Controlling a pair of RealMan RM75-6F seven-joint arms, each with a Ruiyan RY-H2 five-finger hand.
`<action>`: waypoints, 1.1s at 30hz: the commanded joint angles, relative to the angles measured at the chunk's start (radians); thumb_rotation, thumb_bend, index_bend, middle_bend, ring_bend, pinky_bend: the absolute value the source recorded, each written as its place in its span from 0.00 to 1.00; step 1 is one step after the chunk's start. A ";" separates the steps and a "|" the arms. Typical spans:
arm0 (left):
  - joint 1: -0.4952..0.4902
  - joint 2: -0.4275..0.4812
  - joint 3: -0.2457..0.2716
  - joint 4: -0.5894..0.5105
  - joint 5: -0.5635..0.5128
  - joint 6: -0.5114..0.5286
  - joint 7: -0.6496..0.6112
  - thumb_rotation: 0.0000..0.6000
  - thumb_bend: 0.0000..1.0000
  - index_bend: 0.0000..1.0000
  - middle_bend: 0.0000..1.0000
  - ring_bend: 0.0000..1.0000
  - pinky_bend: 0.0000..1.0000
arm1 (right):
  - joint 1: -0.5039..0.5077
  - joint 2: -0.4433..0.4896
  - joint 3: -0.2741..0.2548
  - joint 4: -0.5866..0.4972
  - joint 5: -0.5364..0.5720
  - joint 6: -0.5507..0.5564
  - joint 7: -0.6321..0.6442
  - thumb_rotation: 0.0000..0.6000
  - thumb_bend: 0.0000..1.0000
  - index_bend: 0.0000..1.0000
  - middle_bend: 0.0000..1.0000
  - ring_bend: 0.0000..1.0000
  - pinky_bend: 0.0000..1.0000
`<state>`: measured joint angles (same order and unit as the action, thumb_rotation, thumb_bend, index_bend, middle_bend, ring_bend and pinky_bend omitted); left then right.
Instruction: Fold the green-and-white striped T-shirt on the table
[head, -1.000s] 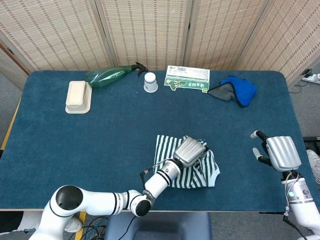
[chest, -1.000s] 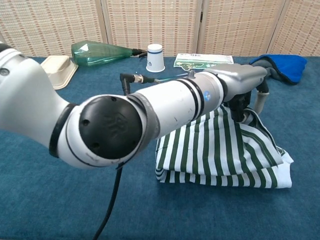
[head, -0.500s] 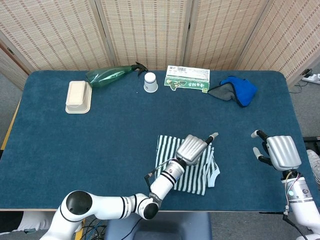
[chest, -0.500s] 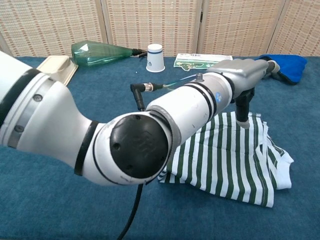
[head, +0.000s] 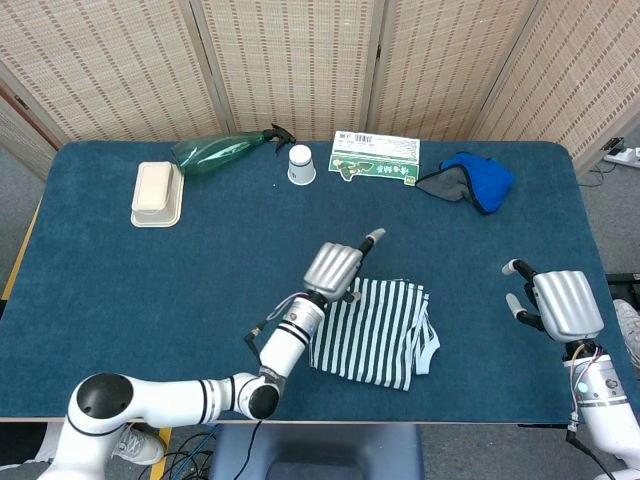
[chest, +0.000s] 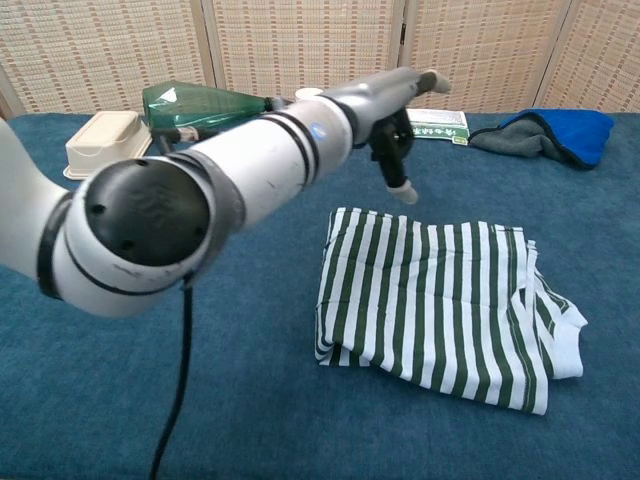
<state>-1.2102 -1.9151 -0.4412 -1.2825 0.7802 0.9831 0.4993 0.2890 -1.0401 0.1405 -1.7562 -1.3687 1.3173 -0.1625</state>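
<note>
Shirt (head: 372, 330) lies folded into a compact rectangle at table (head: 150, 290) front-center, so left hand (head: 335, 267) hangs above its left edge, fingers spread, empty. Right hand (head: 560, 305) idle far right, open, empty.

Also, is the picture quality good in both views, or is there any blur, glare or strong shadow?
Head view: even light, sharp, soft shadow under the left hand. Chest view: the left arm sits close to the lens and looks oversized, yet the striped T-shirt stays sharp; no glare in either.
</note>
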 joint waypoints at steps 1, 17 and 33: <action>0.065 0.082 0.026 -0.052 -0.011 0.012 -0.019 1.00 0.11 0.00 0.81 0.76 0.94 | 0.002 0.001 0.000 -0.004 -0.003 -0.001 -0.005 1.00 0.35 0.38 0.97 1.00 1.00; 0.396 0.375 0.254 -0.119 0.240 0.173 -0.200 1.00 0.11 0.00 0.57 0.49 0.68 | 0.021 0.002 -0.007 0.042 -0.027 -0.036 0.023 1.00 0.35 0.38 0.74 0.77 0.96; 0.712 0.539 0.385 -0.152 0.410 0.400 -0.397 1.00 0.11 0.06 0.47 0.38 0.53 | -0.014 -0.008 -0.062 0.164 -0.114 -0.008 0.140 1.00 0.36 0.21 0.29 0.24 0.38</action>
<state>-0.5349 -1.3957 -0.0741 -1.4248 1.1641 1.3455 0.1231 0.2875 -1.0376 0.0817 -1.6107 -1.4711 1.2881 -0.0369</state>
